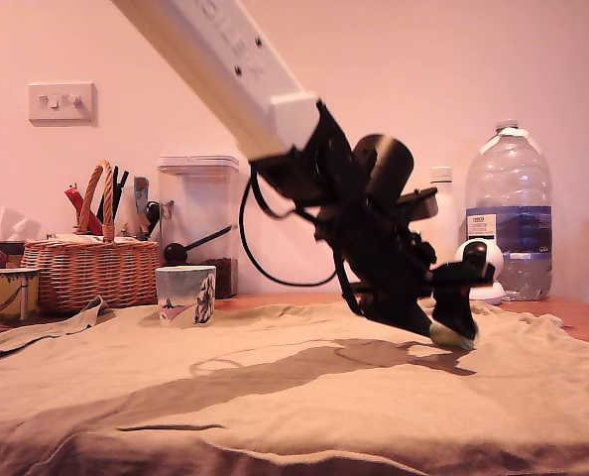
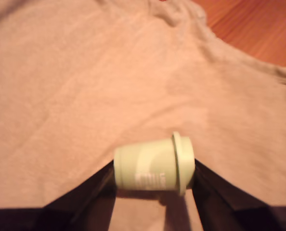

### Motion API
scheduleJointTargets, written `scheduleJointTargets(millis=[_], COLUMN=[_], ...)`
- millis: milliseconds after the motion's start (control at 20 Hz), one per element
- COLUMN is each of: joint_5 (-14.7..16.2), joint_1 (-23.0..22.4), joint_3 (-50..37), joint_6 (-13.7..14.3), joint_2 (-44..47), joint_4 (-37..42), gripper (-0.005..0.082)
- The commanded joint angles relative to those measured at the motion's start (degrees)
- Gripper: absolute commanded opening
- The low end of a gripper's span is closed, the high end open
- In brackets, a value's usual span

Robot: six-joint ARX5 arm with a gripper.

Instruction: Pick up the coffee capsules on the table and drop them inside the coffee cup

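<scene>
In the exterior view the arm slants down from the upper part of the picture, and its black gripper hangs just above the cloth with a pale sage green capsule pinched at its tip; only a sliver of the pod shows there, so its long axis cannot be read from this side. The coffee cup, short, straight-sided and whitish with a blue and dark print, stands upright on the cloth well away from the gripper toward the exterior view's left, with bare, softly wrinkled tan fabric between them. Behind the cup sit a woven wicker basket and a clear lidded canister; close behind the gripper are a small white camera and a large clear water bottle, standing on bare wooden table past the cloth's edge. In the wrist view the green capsule lies crosswise between the two dark fingers, its long axis running from one finger to the other, the narrower closed end against one and the flanged rim against the other. The jaws are closed to the pod's length and grip it at both ends. The pod is smooth, matte and tapered, with faint pale print on its side. Beyond it the cloth spreads flat and open, ending in a rumpled hem with reddish wood showing past it.
</scene>
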Motion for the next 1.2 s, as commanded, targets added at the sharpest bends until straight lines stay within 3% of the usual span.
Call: scheduleJointTargets(millis=[0,450,1150], joint_5=[0.1,0.1,0.4], joint_1=[0.2,0.5,0.9], joint_3=[0.0,0.0,0.0], joint_6=[1.5,1.9,3.0], joint_2=[-3.4,-9.9,-13.9], joint_4=[-1.2,-9.6,-10.2], gripper=[0.0265,0.0266,0.0266])
